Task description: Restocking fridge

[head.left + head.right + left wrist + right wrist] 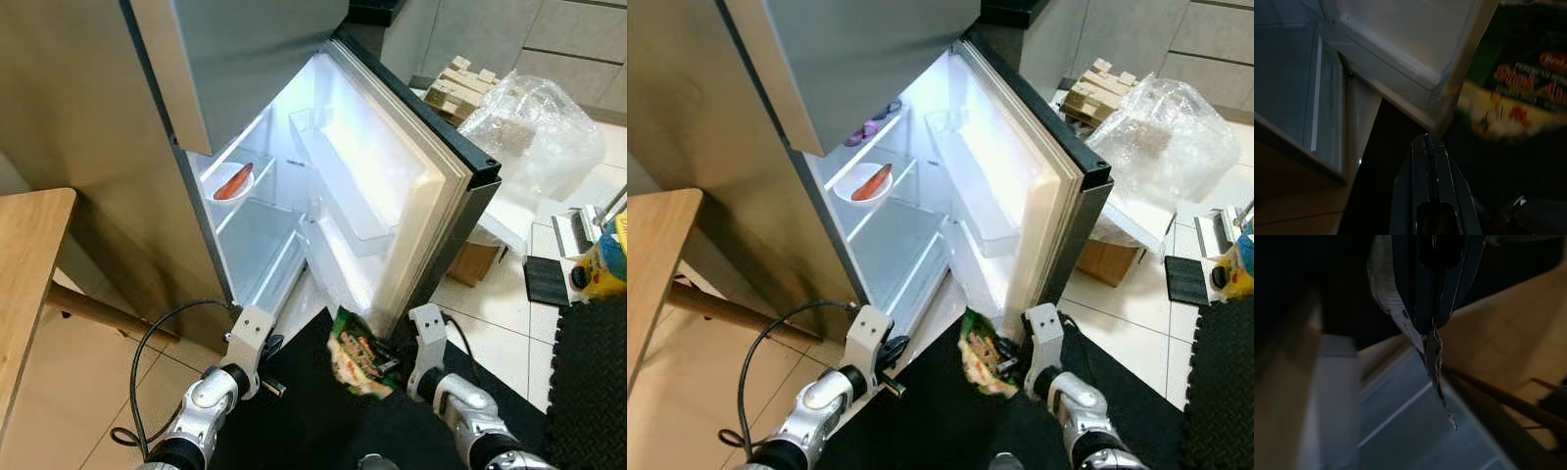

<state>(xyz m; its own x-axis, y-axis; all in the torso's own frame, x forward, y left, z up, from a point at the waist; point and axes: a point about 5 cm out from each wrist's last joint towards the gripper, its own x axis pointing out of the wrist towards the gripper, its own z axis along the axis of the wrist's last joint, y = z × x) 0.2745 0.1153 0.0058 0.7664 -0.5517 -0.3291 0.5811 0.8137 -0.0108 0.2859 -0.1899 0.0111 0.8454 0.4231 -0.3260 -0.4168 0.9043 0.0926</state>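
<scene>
Pale floor tiles and a black mat [313, 411] lie before the open fridge [294, 196], whose lit white interior takes up the centre of the frame, its door [411, 186] swung out toward the right with bare door bins. On an upper shelf sits a white bowl [227, 184] with an orange-red item in it. At the left edge is a wooden table [24, 264]; in the upper right, a clear plastic bag [534, 127] and wooden blocks [460, 86] rest on the floor. Both silver arms reach forward from the bottom of the frame. The left gripper [1430, 147] is held low, near the fridge's foot, its two black fingers pressed together with nothing between them, a black cable looping from its wrist. The right gripper [390, 364] sits at lower centre-right, just in front of the door's lower edge, its fingers clamped on the edge of a snack packet [361, 360]. That packet is green with a pale printed picture and red lettering, crinkled, hanging tilted over the mat, outside the fridge.
</scene>
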